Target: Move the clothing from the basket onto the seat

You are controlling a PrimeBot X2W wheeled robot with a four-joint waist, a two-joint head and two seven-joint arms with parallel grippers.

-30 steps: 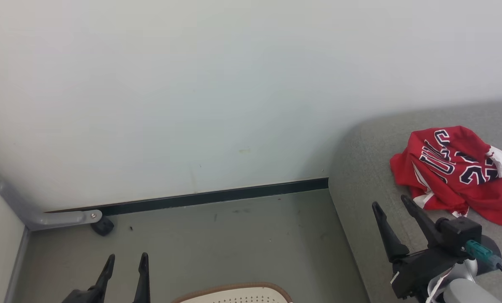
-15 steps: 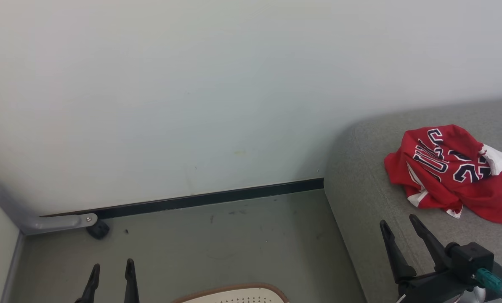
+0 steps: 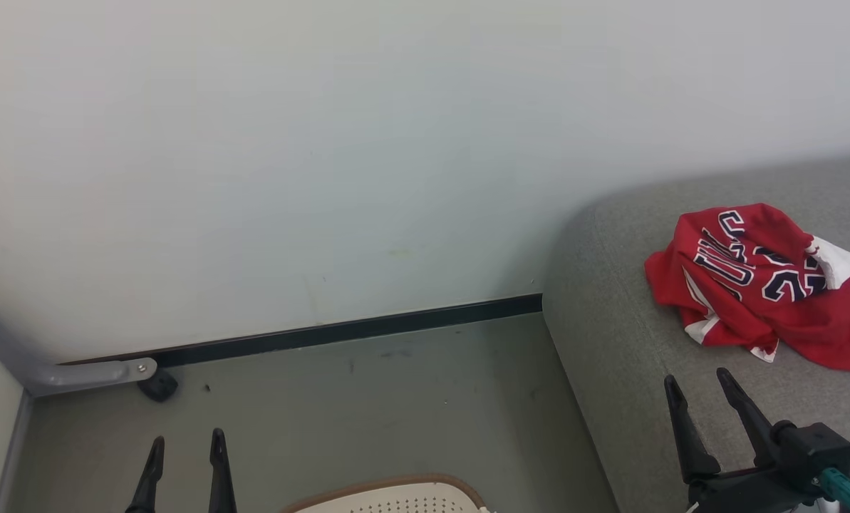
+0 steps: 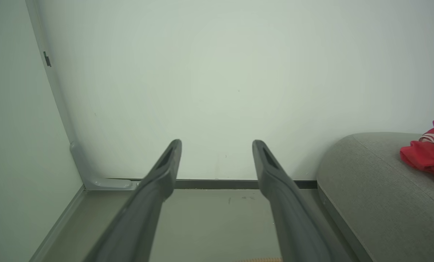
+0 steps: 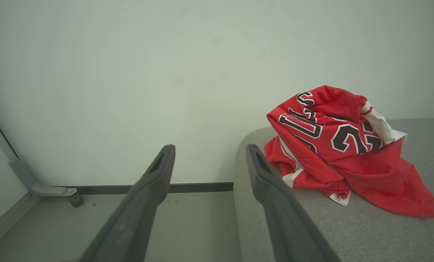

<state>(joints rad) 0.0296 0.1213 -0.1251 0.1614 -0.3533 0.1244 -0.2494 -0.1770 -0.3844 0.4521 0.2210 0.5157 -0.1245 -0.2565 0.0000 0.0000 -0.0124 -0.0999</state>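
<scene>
Room: pale plain wall meets a grey-green floor, with a black skirting strip along the join.
Hand L: left gripper sits high over the floor. Its two long dark fingers are spread wide with nothing between them, and they point at the wall.
Hand R: right gripper is over the near part of the large grey fabric-upholstered seat, close to the rounded edge that drops to the floor. Its fingers are apart and hold nothing.
Clothing: crumpled red fabric clothing lies in one heap on the seat, ahead of the right gripper's fingertips and off to their right, clear of them. On top is a jersey with navy, white-outlined lettering and numbers. White trim shows at the heap's edges and a white-striped fold on the side facing the left gripper.
Basket: oval cream perforated plastic basket with a brown rim stands on the floor between the two grippers, nearer the left one and behind both sets of fingertips. Its far rim and a strip of wall show; contents cannot be told.
Corner: grey metal bracket comes down the wall to the floor, with a small black caster at its end. Both are ahead of the left gripper and slightly to its left, well apart from it.
Seat vs wall: the seat's far side butts against the wall, ahead of the right gripper.
</scene>
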